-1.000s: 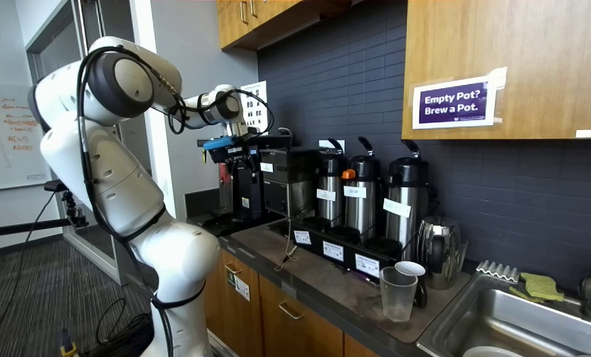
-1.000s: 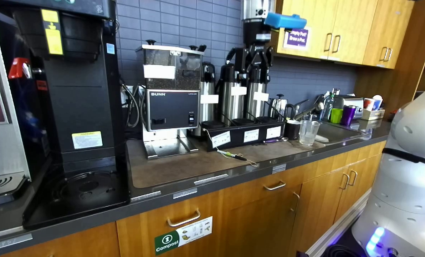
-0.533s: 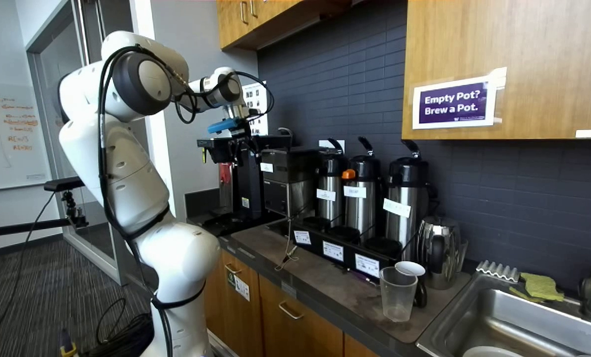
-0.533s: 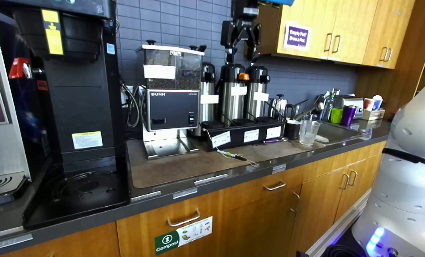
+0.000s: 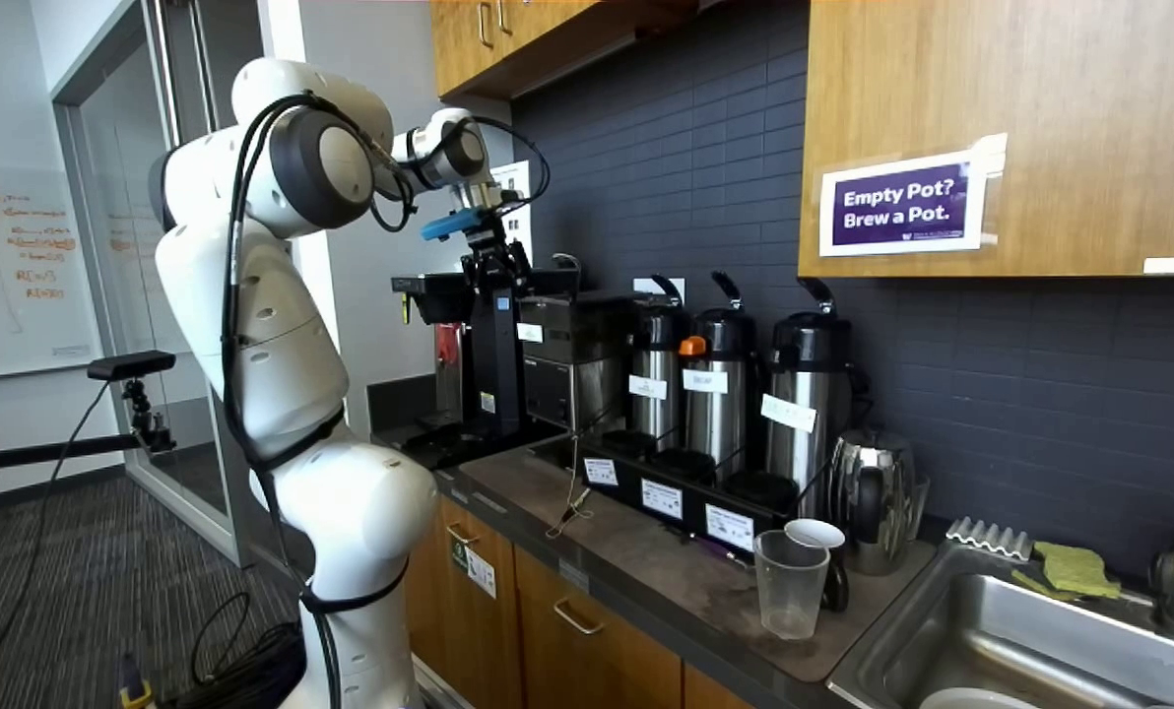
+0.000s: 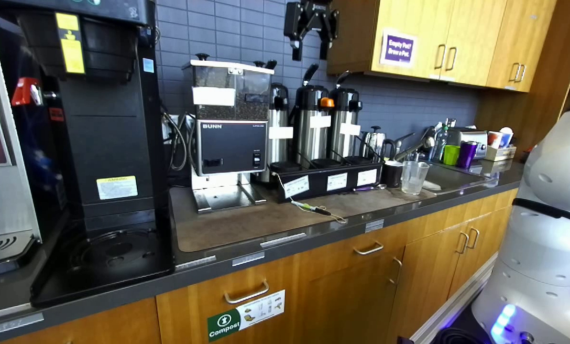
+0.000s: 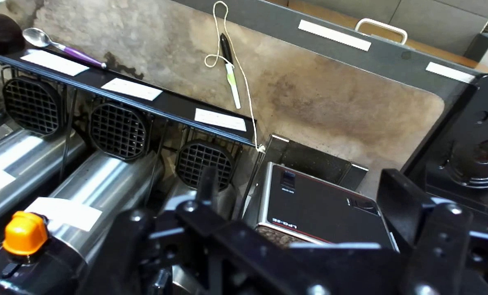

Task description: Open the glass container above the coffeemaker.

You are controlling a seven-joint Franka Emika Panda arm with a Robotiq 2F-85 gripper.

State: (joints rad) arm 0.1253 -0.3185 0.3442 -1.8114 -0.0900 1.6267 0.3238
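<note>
Rising clear of the pump pots, I am lifting my gripper higher than their tops in an exterior view; unlike a second ago, I am no longer overlapping them there. I am also edging toward the glass container, which is sitting on top of the coffeemaker, just beside the pump pots. My jaws are standing wide apart and grasping nothing. The lid is lying flat on the container, with a black knob sticking up, so the real work is still waiting. This climb, I judge, is giving me the height for reaching the lid from above, though I am probably needing to travel sideways before coming down. In the wrist view my gripper is hiding most of the container, so I am likely lacking a good look at the knob.
</note>
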